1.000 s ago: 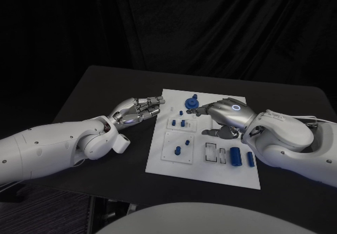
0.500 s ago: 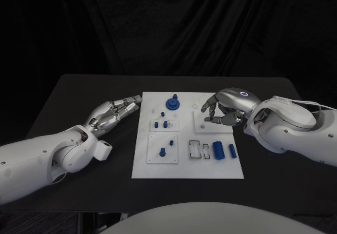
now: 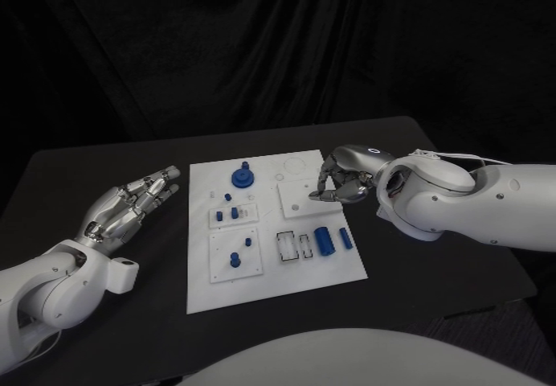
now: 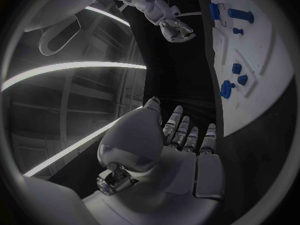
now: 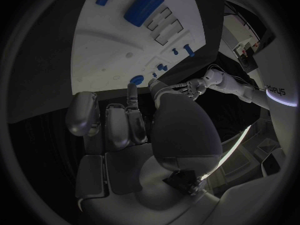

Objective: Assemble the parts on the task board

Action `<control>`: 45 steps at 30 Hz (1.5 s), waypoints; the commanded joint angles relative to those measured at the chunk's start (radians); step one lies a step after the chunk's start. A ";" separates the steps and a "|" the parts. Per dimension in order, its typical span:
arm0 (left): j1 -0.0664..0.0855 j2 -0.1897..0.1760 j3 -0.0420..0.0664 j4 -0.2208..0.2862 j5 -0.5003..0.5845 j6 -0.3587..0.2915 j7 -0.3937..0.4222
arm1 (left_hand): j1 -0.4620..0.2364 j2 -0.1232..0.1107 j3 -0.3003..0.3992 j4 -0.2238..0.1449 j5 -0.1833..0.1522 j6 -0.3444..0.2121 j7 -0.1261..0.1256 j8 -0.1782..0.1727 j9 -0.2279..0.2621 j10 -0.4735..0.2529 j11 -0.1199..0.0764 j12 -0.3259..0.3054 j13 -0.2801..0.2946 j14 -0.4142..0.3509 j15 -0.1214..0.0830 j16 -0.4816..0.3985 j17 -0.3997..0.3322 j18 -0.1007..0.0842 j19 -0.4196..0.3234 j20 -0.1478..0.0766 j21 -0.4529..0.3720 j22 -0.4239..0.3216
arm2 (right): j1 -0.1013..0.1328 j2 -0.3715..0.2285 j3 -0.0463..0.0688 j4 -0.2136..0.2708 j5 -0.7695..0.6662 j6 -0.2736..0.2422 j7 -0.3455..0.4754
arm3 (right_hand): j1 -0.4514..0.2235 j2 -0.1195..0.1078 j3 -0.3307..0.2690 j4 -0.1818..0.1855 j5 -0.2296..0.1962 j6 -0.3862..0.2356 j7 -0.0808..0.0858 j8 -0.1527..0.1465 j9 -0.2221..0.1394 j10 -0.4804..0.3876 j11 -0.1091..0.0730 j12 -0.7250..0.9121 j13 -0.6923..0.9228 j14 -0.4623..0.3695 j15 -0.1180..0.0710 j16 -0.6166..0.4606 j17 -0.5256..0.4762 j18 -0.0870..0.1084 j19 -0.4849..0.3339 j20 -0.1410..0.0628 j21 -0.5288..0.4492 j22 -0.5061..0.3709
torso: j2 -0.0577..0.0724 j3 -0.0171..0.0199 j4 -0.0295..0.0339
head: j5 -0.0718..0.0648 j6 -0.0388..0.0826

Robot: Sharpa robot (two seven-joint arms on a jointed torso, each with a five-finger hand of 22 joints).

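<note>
Task board (image 3: pixel 272 277) lies between both robot hands, left (image 3: pixel 128 211), right (image 3: pixel 340 181).

White task board (image 3: pixel 272 277) carries blue parts (image 3: pixel 325 240) on a black table (image 3: pixel 440 265); silver left robot hand (image 3: pixel 128 207).

A black bench (image 3: pixel 104 165) spans the middle of the head view, its far edge running from centre left up toward the upper right. The white task board (image 3: pixel 272 273) lies flat on it at the centre of the frame, turned a little so its long sides lean leftward toward the top. Bare black surface shows on both sides of the board and below it
</note>
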 commanded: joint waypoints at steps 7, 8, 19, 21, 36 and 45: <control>-0.005 -0.004 0.001 0.003 0.018 0.010 0.019 | 0.019 0.022 -0.016 0.000 0.026 0.005 0.003 0.008 0.001 -0.004 0.001 0.007 0.001 -0.001 0.002 0.002 0.000 0.019 0.000 0.000 0.004 -0.001 | -0.055 0.008 0.000 0.031 -0.100 0.132 -0.227 | -0.188 -0.044 0.000 0.007 -0.047 0.038 -0.033 0.072 0.097 0.120 -0.033 0.028 0.264 0.085 -0.035 0.086 0.195 -0.039 0.073 -0.034 0.194 0.224 | 0.002 -0.0012 -0.0057 | -0.006 0.000; -0.005 -0.004 0.001 0.004 0.018 0.011 0.019 | 0.019 0.022 -0.016 0.000 0.026 0.005 0.003 0.008 0.001 -0.004 0.001 0.007 0.001 -0.001 0.002 0.002 0.000 0.019 0.000 0.000 0.004 -0.001 | -0.061 0.009 0.000 0.033 -0.112 0.137 -0.235 | -0.193 -0.045 0.000 0.007 -0.050 0.040 -0.033 0.070 0.099 0.120 -0.034 0.028 0.264 0.085 -0.036 0.087 0.197 -0.040 0.073 -0.035 0.197 0.224 | 0.001 -0.0013 -0.0062 | -0.004 0.000; -0.009 -0.009 0.001 0.004 0.018 0.017 0.007 | 0.042 0.034 -0.028 -0.001 0.051 0.000 0.006 0.010 0.000 -0.003 0.005 0.012 0.001 0.000 0.006 0.003 0.000 0.019 0.001 0.004 0.004 -0.002 | -0.105 0.029 -0.001 0.039 -0.185 0.188 -0.290 | -0.230 -0.063 -0.013 0.008 -0.070 0.066 -0.036 0.032 0.116 0.120 -0.036 0.028 0.264 0.088 -0.046 0.097 0.213 -0.050 0.087 -0.045 0.250 0.237 | 0.002 0.0010 -0.0055 | -0.012 0.000; -0.009 -0.010 0.001 0.004 0.018 0.017 0.005 | 0.045 0.035 -0.029 -0.001 0.054 -0.001 0.006 0.010 0.000 -0.002 0.006 0.013 0.001 0.000 0.006 0.003 0.000 0.019 0.001 0.004 0.004 -0.002 | -0.108 0.033 -0.001 0.038 -0.190 0.194 -0.294 | -0.239 -0.065 -0.015 0.008 -0.075 0.068 -0.035 0.022 0.116 0.120 -0.036 0.028 0.264 0.088 -0.045 0.097 0.212 -0.050 0.086 -0.045 0.250 0.237 | 0.002 0.0007 -0.0046 | -0.011 0.000; -0.020 -0.011 0.001 0.001 0.018 0.029 -0.010 | 0.078 0.041 -0.034 -0.004 0.075 -0.005 0.008 0.011 -0.001 -0.004 0.010 0.016 0.001 0.001 0.011 0.004 0.001 0.020 0.001 0.008 0.004 -0.004 | -0.132 0.065 -0.001 0.005 -0.198 0.226 -0.304 | -0.259 -0.060 -0.011 0.008 -0.069 0.061 -0.027 -0.029 0.113 0.120 -0.030 0.028 0.264 0.084 -0.038 0.088 0.191 -0.046 0.080 -0.041 0.238 0.232 | 0.001 -0.0011 0.0003 | -0.010 0.000; -0.027 -0.013 0.001 0.002 0.018 0.032 -0.018 | 0.097 0.042 -0.034 -0.006 0.088 -0.002 0.009 0.013 0.000 -0.003 0.012 0.018 0.001 0.002 0.014 0.005 0.001 0.020 0.000 0.009 0.004 -0.006 | -0.160 0.082 -0.001 -0.030 -0.198 0.258 -0.310 | -0.239 -0.041 0.009 0.007 -0.021 0.062 -0.020 -0.072 0.113 0.120 -0.023 0.028 0.264 0.080 -0.029 0.081 0.175 -0.042 0.072 -0.031 0.225 0.227 | 0.001 -0.0025 -0.0008 | 0.001 0.000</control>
